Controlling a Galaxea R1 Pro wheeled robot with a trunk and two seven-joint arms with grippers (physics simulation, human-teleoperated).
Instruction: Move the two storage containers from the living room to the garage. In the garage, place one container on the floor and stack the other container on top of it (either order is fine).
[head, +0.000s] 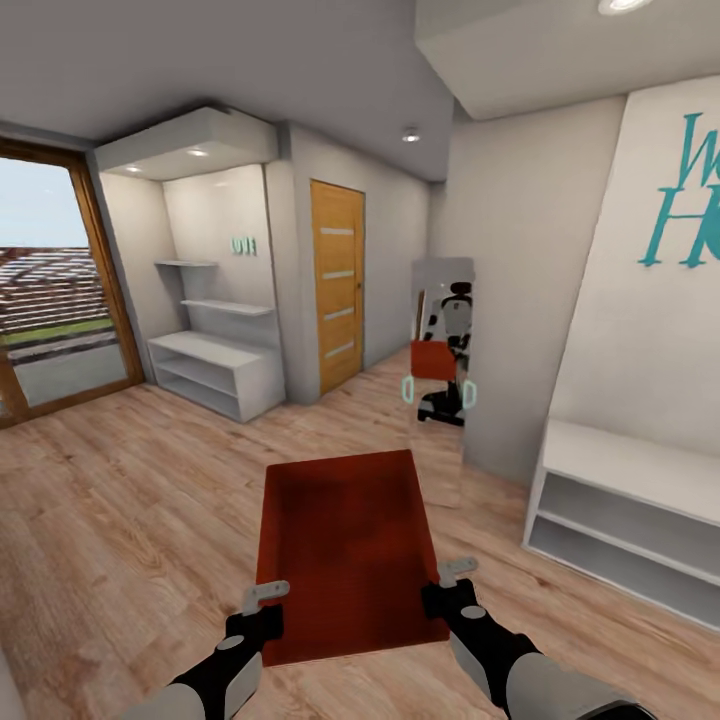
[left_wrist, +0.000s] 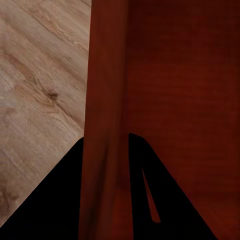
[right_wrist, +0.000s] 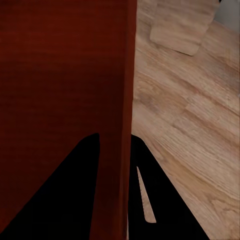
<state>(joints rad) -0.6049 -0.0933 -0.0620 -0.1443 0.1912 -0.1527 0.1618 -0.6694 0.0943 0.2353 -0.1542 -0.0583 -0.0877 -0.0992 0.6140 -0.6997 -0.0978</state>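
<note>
While crossing the light plank floor (head: 120, 500), carrying one storage container (head: 345, 550) out front: left gripper (head: 266, 596) and right gripper (head: 455, 572) each clamped across a side wall, sharing the load, keeping it level, probably garage-bound.

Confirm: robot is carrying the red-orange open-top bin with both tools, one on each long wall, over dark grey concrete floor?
Not quite. The floor is light wood plank, not dark grey concrete; the head view shows it. The rest holds: the red-orange open-top bin is carried by the left tool and right tool, one pinching each long wall.
</note>
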